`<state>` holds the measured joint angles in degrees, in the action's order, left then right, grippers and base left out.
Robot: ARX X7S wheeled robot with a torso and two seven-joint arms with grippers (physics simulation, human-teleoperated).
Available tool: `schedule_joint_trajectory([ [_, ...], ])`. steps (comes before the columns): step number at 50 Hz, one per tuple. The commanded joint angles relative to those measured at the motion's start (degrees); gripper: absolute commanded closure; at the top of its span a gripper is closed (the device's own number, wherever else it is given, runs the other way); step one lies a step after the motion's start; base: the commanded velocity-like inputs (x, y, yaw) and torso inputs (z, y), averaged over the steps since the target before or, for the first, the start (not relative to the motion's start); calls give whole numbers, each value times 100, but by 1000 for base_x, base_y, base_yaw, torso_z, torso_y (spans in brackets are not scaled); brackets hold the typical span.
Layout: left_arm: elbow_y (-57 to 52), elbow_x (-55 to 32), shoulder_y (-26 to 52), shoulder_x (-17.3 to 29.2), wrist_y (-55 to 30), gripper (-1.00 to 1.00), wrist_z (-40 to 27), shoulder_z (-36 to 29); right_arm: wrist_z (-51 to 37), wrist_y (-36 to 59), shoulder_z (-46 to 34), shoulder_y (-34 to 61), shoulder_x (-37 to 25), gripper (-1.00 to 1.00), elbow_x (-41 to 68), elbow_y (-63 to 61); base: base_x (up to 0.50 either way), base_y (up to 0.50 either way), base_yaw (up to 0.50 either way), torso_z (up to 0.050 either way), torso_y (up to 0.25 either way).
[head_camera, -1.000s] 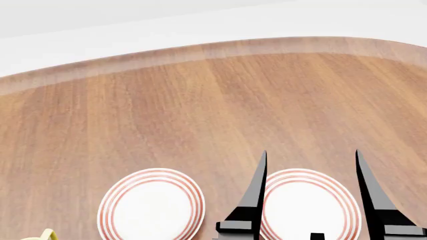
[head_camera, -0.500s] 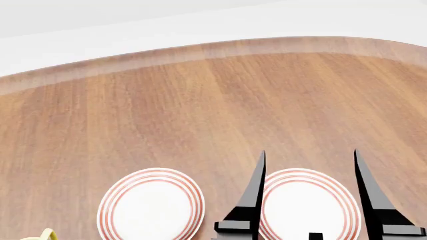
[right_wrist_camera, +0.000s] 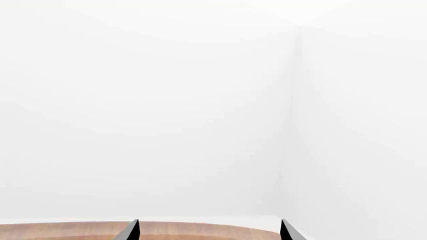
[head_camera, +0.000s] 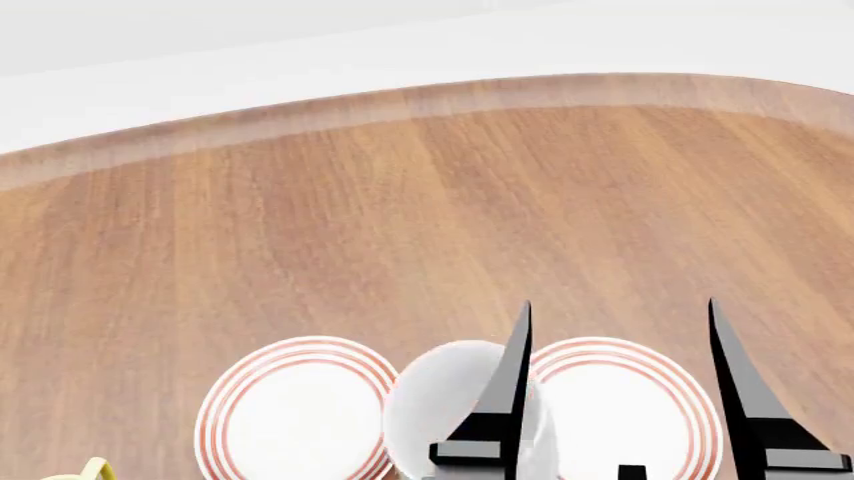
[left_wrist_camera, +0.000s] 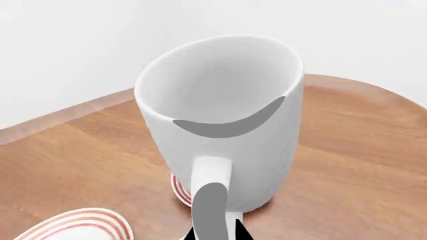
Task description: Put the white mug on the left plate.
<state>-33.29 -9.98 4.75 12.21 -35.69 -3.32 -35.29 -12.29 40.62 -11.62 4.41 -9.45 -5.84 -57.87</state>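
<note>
White mug (head_camera: pixel 447 405) upright between the two red-ringed plates, partly behind the right gripper (head_camera: pixel 617 330); in the left wrist view, base overlapping one plate's rim. Left plate (head_camera: pixel 302 412) bare, just beside the mug on the wooden bench (head_camera: pixel 400 220). Right fingers (head_camera: pixel 518 370) spread wide, holding nothing, over the right plate (head_camera: pixel 617 410). Left gripper (left_wrist_camera: pixel 215 231) barely visible at the mug's handle (left_wrist_camera: pixel 212 200); cannot tell whether spread or pinching. Yellow handle (head_camera: pixel 91 470) at the bench's near left edge.

Smooth glossy white mug (left_wrist_camera: pixel 220 125); matt wood-grain table (head_camera: pixel 400 220).
</note>
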Motion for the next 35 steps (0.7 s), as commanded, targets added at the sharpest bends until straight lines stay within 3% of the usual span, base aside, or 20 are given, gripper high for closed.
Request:
schedule_joint_trajectory([
  [1, -109, -334, 329, -57, -283, 100, -54, 488, -30, -7, 3, -2, -27, -100, 39, 6, 0, 0, 0, 0, 0],
  [35, 1092, -787, 1545, -223, -310, 100, -221, 1689, -136, -11, -23, 2, -97, -100, 114, 10, 0, 0, 0, 0, 0],
])
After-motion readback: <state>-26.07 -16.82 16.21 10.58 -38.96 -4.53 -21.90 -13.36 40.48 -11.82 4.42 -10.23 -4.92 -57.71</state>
